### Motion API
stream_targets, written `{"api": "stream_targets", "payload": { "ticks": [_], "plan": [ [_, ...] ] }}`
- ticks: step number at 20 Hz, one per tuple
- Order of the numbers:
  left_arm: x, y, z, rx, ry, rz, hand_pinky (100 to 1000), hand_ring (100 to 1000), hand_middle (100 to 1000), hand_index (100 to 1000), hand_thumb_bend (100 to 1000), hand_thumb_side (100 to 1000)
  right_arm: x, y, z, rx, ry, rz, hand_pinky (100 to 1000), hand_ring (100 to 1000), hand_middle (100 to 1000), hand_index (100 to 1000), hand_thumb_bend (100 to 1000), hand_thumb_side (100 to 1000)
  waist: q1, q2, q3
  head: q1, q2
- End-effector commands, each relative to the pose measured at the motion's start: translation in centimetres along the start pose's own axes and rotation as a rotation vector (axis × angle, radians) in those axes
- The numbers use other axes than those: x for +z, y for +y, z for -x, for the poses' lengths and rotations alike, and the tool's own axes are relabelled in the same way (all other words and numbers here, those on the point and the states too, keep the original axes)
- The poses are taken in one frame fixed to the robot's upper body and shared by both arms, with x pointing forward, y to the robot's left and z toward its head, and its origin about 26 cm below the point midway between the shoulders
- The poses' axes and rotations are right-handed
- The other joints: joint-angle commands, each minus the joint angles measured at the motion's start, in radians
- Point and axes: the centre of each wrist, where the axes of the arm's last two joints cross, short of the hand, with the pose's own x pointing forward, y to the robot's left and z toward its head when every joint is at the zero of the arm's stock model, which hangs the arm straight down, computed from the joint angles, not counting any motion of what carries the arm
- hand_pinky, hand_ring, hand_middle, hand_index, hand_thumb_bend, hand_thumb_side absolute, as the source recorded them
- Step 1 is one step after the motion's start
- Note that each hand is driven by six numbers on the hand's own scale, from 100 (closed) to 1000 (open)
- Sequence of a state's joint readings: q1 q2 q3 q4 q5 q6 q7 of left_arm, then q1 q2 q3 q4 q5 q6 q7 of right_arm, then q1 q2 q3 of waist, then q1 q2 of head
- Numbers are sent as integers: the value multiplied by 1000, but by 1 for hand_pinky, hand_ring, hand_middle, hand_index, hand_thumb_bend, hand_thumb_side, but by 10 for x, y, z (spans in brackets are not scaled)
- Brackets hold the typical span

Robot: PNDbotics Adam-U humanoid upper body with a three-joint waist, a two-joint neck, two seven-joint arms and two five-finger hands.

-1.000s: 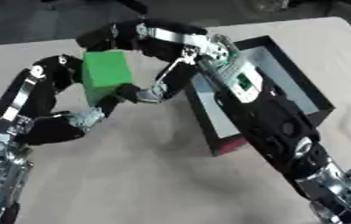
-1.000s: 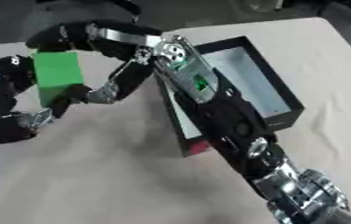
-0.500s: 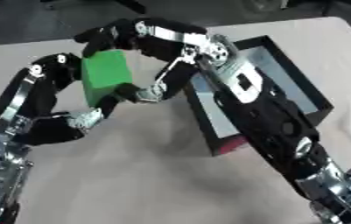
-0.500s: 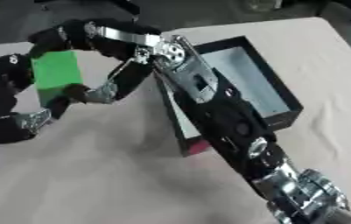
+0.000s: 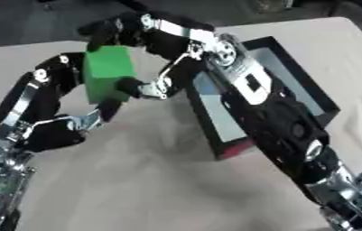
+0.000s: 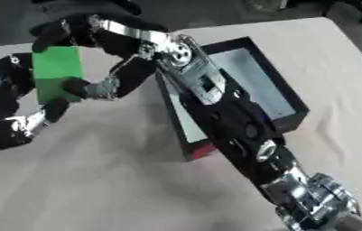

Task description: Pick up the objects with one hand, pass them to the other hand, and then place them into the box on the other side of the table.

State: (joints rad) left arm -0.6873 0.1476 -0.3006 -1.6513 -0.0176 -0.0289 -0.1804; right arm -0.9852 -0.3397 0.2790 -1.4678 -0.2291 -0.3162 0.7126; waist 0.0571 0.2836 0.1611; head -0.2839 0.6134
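A green block [image 5: 107, 79] is being held up above the bench [image 5: 160, 180], at the left of the scene, and both hands are meeting on it; the left hand [image 5: 65, 79] is reaching up from the lower left and curling round the block's left side, one finger showing just below the block's lower edge; the right hand [image 5: 148, 86] is arching over from the right, its upper fingers wrapping over the block's top edge and its thumb pressing in against the block's lower right corner; so each hand is gripping the same block, and the block is sitting upright between them, clear of the bench surface; a black box [image 6: 286, 97] with a pale inside is lying open on the bench to the right of the hands, well apart from the block; the right forearm is crossing over the box's near left wall and hiding part of it; a red patch is showing at the box's near corner, just beside the forearm; the bench cloth is looking beige and slightly creased beneath the arms.
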Motion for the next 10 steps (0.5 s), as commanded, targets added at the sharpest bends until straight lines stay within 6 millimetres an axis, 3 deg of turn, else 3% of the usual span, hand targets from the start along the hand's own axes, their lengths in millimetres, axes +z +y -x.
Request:
{"api": "stream_targets", "payload": {
  "ticks": [1, 10],
  "plan": [
    [-2, 4, -6, -40, -9, 16, 803, 633, 639, 834, 583, 353, -2, -11, -12, 26, -18, 7, 922, 1000, 416, 734, 201, 120, -9, -95, 0, -1, -9],
    [0, 5, -2, -83, 12, 67, 825, 684, 714, 885, 666, 353, -2, -12, -14, 15, -15, 13, 922, 1000, 417, 740, 198, 113, -8, -96, -1, -2, -10]
  ]
}}
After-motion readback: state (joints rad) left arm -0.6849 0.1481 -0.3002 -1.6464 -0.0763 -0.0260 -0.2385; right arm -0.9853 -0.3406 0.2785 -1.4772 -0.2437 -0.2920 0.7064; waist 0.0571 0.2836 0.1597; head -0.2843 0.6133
